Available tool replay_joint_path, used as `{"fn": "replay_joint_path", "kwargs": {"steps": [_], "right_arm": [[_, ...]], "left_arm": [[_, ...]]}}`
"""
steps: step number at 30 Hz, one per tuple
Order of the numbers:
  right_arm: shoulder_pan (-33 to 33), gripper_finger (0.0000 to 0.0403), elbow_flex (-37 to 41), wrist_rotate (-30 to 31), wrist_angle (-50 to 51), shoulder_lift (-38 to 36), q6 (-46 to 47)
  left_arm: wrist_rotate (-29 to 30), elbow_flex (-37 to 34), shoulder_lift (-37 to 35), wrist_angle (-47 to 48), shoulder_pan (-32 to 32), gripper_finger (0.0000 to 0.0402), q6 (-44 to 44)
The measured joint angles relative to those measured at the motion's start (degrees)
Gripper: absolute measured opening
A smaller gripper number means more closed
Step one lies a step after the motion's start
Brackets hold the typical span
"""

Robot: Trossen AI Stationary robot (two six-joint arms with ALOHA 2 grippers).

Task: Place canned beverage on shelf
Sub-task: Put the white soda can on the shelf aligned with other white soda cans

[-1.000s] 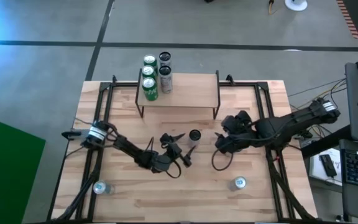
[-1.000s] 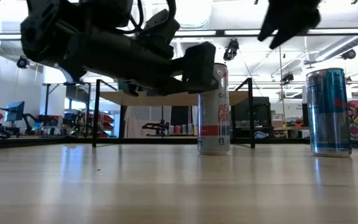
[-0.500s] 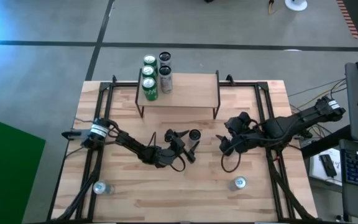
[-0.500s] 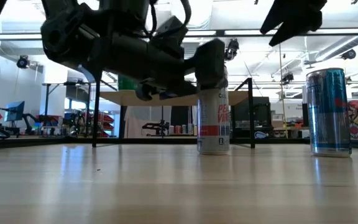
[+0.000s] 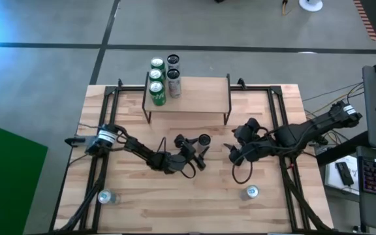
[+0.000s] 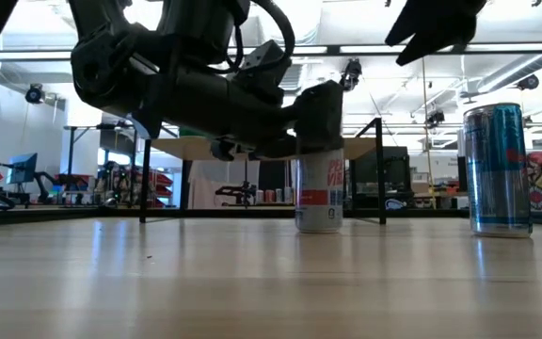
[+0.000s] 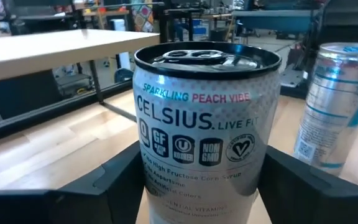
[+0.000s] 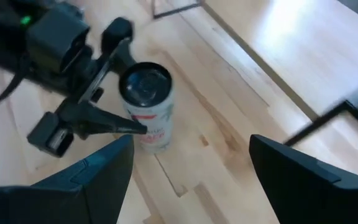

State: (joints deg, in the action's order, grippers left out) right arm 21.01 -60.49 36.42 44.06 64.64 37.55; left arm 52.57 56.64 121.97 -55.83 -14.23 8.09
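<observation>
A white Celsius can (image 5: pixel 205 140) stands upright on its base mid-table; it also shows in the left wrist view (image 7: pixel 204 124) and the right wrist view (image 8: pixel 146 106). My left gripper (image 5: pixel 200 147) is open, level with the table, with one finger on each side of the can's upper body. My right gripper (image 5: pixel 231 153) is open and empty, hovering above the table just right of the can. The shelf (image 5: pixel 201 96) stands at the table's far edge. My left gripper comes level from the table's near left, one finger (image 7: pixel 126 180) at each side of the can's upper wall. The can stands upright on the table. Whether the fingers touch it, I cannot tell.
Green cans (image 5: pixel 156 79) and dark cans (image 5: pixel 173 75) stand at the shelf's left end; its right part is bare. A blue can (image 5: pixel 251 192) stands near the front right, and also shows in the low view (image 6: pixel 497 169). Another can (image 5: pixel 105 196) is at the front left.
My left gripper has gone toward the table's far edge and the right, up to the Celsius can, and its fingers now stand on either side of the can. The can stays upright on the table.
</observation>
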Motion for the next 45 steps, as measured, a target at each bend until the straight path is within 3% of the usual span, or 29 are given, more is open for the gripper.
{"fn": "replay_joint_path", "kwargs": {"steps": [9, 17, 22, 37, 45], "right_arm": [[3.4, 0.0309, 12.8, -10.6, -23.1, -0.1, -21.6], [3.6, 0.0309, 18.2, -15.0, -34.6, -0.1, -26.6], [3.6, 0.0309, 20.4, -15.9, -42.9, 0.5, -27.2], [3.3, 0.0307, 20.9, -19.3, -49.0, 8.6, -28.4], [2.8, 0.024, 20.9, -20.4, -49.2, 8.1, -27.5]], "left_arm": [[-17.1, 0.0, -0.8, -0.1, 0.0, 0.0247, -8.7], [-39.5, -0.1, -0.9, -2.0, 0.7, 0.0247, -9.0], [-40.3, -0.2, -0.9, -2.4, 0.8, 0.0247, -8.9], [-43.3, -0.2, -0.9, -3.4, 0.9, 0.0247, -9.1], [-43.3, -0.2, -0.9, -3.5, 0.9, 0.025, -8.1]]}}
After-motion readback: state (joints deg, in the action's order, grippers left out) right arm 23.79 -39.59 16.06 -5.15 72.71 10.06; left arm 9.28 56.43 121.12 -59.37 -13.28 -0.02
